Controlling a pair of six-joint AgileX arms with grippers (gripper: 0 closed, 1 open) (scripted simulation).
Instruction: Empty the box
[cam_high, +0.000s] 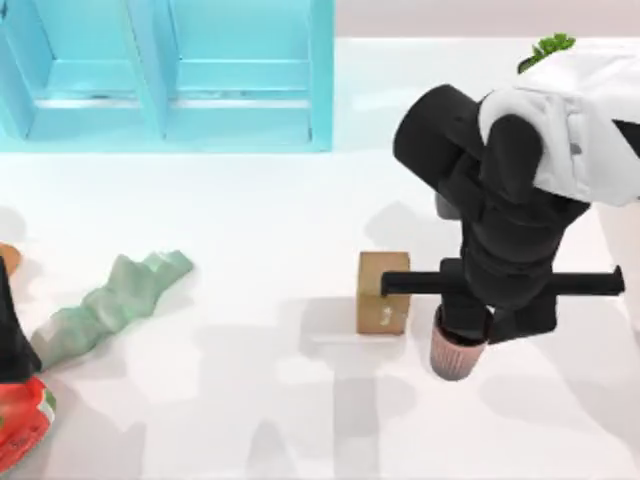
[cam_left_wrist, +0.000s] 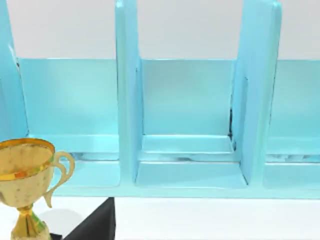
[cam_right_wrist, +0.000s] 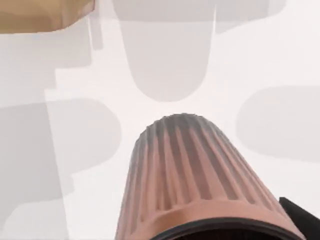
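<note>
The small tan box (cam_high: 383, 292) stands on the white desk (cam_high: 260, 400) right of centre, just beside the right pincer (cam_high: 462, 335), on its left. Directly under that pincer is a ribbed pink cup (cam_high: 456, 355), seen close in the right wrist view (cam_right_wrist: 200, 185) with a corner of the box (cam_right_wrist: 45, 12) farther off; whether the pincer is spread or pinching the cup I cannot tell. The left arm (cam_high: 15, 340) sits parked at the desk's left edge, near a green crumpled object (cam_high: 110, 300). A light-blue shelf (cam_high: 170, 70) runs along the back; the left wrist view faces it (cam_left_wrist: 185, 125), with a gold trophy (cam_left_wrist: 27, 180) nearby.
</note>
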